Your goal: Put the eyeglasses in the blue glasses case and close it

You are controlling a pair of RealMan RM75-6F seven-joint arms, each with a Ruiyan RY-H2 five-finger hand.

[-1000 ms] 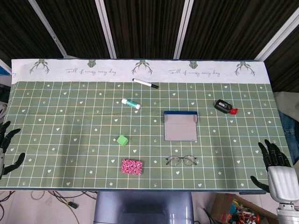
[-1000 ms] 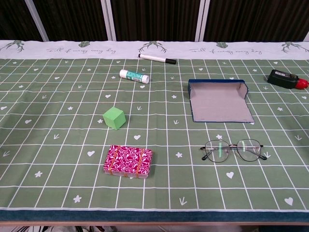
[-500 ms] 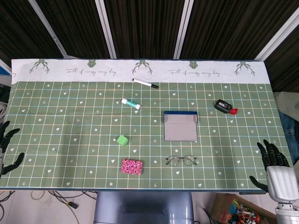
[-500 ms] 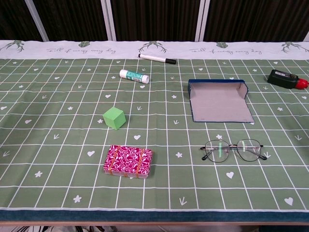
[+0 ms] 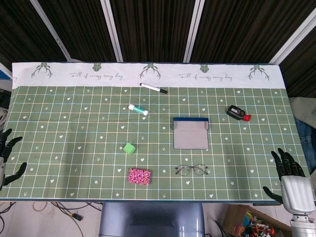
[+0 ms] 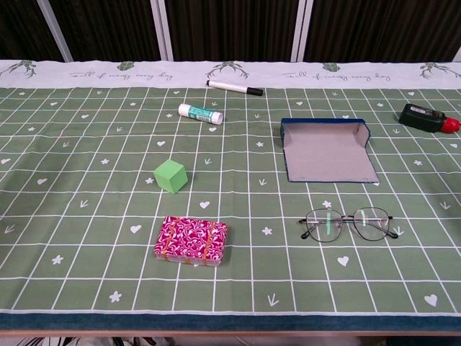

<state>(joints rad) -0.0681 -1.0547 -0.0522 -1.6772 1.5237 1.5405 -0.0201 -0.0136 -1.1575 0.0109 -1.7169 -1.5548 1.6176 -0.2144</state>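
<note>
Thin-framed eyeglasses lie folded on the green tablecloth near the front edge. Just behind them sits the blue glasses case, open, its grey lining facing up. My right hand hangs at the table's right front corner, fingers spread, holding nothing, well right of the glasses. My left hand is at the left edge, fingers apart and empty. Neither hand shows in the chest view.
A green cube, a pink patterned box, a white glue stick, a black marker and a black and red device lie spread over the cloth.
My right hand is still at the table corner. Nothing on the table has moved.
</note>
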